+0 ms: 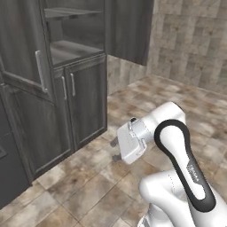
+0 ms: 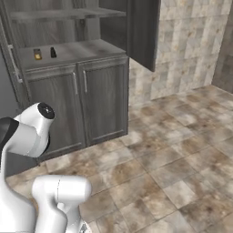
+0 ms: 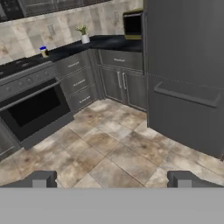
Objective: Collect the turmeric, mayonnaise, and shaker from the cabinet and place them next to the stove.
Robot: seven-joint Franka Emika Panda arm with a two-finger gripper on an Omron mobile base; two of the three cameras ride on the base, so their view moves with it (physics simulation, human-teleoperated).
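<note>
The grey wood-grain cabinet (image 2: 102, 98) stands ahead with its upper doors swung open. On its lower open shelf sit the small turmeric jar (image 2: 37, 54) and, just right of it, the black shaker (image 2: 53, 52). My gripper (image 1: 115, 150) hangs low over the floor in front of the cabinet (image 1: 86, 99), open and empty. In the hand view its tips (image 3: 113, 179) point across the room at the stove (image 3: 19, 68). The blue-lidded mayonnaise (image 3: 43, 51) stands on the black counter just right of the stove.
An open upper cabinet door (image 2: 143, 29) juts out at the right and another (image 1: 22, 48) at the left. The plain grey fridge (image 3: 188, 74) stands right of the counter. On the counter are a potted plant (image 3: 83, 35) and a small oven (image 3: 132, 24).
</note>
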